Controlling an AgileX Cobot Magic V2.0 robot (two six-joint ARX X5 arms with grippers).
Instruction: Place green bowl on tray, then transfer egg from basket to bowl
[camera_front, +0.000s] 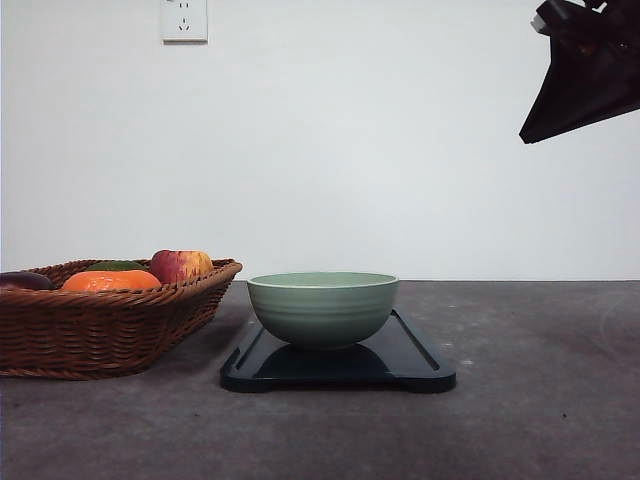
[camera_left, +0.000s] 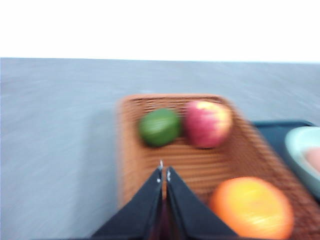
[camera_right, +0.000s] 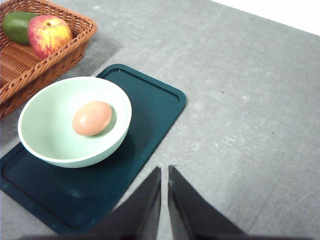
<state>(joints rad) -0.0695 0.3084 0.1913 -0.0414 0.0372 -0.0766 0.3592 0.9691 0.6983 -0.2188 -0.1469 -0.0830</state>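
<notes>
The green bowl (camera_front: 322, 308) stands on the black tray (camera_front: 415, 360) at the table's middle. In the right wrist view the pinkish-tan egg (camera_right: 92, 118) lies inside the bowl (camera_right: 50, 135), on the tray (camera_right: 150, 105). The wicker basket (camera_front: 100, 320) sits left of the tray. My right gripper (camera_right: 164, 169) is shut with nothing in it, high above the table beside the tray; its dark body (camera_front: 585, 70) shows at the front view's top right. My left gripper (camera_left: 164, 175) is shut and empty, hovering over the basket (camera_left: 200, 165). The bowl's edge (camera_left: 300, 150) shows past the basket.
In the basket lie a red-yellow apple (camera_front: 180, 265), an orange fruit (camera_front: 110, 281), a green fruit (camera_left: 159, 127) and a dark item (camera_front: 22, 281) at its left end. A wall socket (camera_front: 184, 20) sits high on the white wall. Bare grey tabletop (camera_front: 540, 400) spreads right of the tray.
</notes>
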